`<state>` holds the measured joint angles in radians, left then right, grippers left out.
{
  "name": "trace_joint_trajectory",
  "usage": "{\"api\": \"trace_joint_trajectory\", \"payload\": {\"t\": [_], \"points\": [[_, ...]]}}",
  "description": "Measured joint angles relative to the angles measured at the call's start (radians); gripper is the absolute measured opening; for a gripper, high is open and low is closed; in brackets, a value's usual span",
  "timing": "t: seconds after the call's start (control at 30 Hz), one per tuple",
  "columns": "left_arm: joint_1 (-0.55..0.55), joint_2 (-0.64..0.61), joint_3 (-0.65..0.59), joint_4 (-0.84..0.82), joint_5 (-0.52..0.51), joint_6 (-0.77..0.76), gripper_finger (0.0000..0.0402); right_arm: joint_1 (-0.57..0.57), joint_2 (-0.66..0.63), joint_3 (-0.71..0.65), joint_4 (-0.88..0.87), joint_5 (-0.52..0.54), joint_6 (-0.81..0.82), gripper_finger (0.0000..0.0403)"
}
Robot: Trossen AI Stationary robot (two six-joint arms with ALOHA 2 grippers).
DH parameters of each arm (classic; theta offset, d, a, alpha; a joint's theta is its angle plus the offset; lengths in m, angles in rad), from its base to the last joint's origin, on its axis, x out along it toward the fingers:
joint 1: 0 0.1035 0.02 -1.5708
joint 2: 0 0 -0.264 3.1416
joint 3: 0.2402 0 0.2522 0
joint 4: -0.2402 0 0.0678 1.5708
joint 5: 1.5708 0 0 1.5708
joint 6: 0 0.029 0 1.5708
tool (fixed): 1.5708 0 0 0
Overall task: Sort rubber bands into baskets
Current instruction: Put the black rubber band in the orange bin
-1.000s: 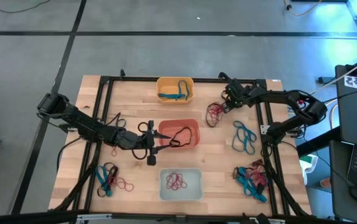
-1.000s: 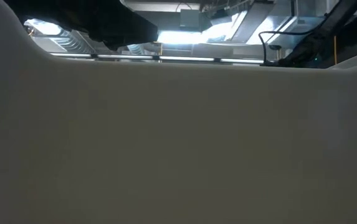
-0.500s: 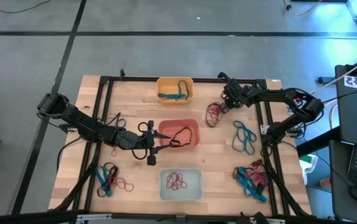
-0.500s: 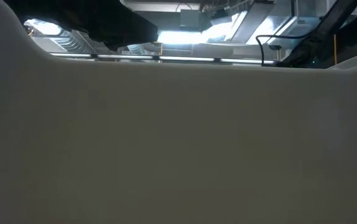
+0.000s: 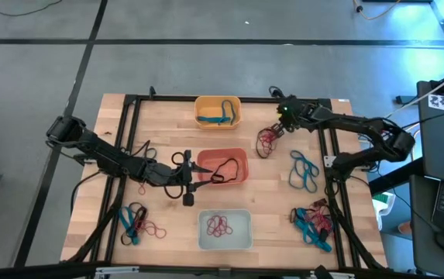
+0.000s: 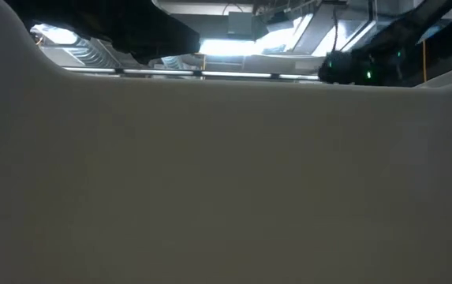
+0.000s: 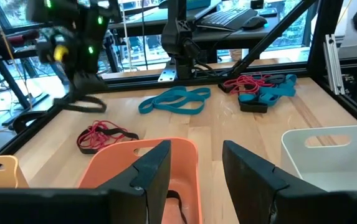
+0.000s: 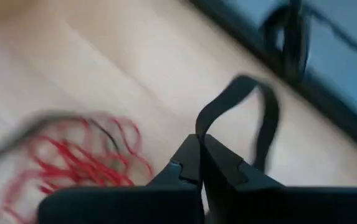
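Three baskets sit down the middle of the table (image 5: 167, 128): the yellow-orange basket (image 5: 218, 111) at 12 o'clock with a teal band or two inside, the red-orange basket (image 5: 222, 167) dead centre with a black band in it, and the pale basket (image 5: 225, 230) at 6 o'clock holding a little bunch of red bands.

Loose rubber bands are in five heaps. There's a red tangle (image 5: 266, 141) with some black in it around 1 o'clock, a teal pair (image 5: 304, 172) at 3, a mixed teal, red and black pile (image 5: 312, 222) at about 4, a teal-and-red pile (image 5: 136, 224) near 8, and another heap partly under the left arm between 9 and 10. Can't count single loops in the tangles, too snarled.

The right gripper (image 5: 281, 124) is just over the red tangle, fingers pinched together on a black band (image 8: 253, 118) that loops up past the tips. The left gripper (image 5: 193, 177) hangs at the red-orange basket's 9 o'clock edge, fingers (image 7: 147, 171) spread apart with nothing between them.
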<state>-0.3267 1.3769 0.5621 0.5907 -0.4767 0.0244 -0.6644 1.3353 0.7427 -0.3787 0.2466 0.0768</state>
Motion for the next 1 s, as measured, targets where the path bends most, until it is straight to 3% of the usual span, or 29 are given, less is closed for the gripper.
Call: {"api": "trace_joint_trajectory", "payload": {"t": [0.47, 1.0], "points": [[0.000, 0.000, 0.000, -0.004, 0.000, 0.001, 0.0143, 0.242, -0.119, 0.161, -0.001, -0.014, -0.007, 0.0012], [0.000, 0.000, 0.000, -0.004, 0.000, 0.001, 0.0143, 0.523, -0.118, 0.165, 0.277, -0.155, -0.007, 0.0014]]}}
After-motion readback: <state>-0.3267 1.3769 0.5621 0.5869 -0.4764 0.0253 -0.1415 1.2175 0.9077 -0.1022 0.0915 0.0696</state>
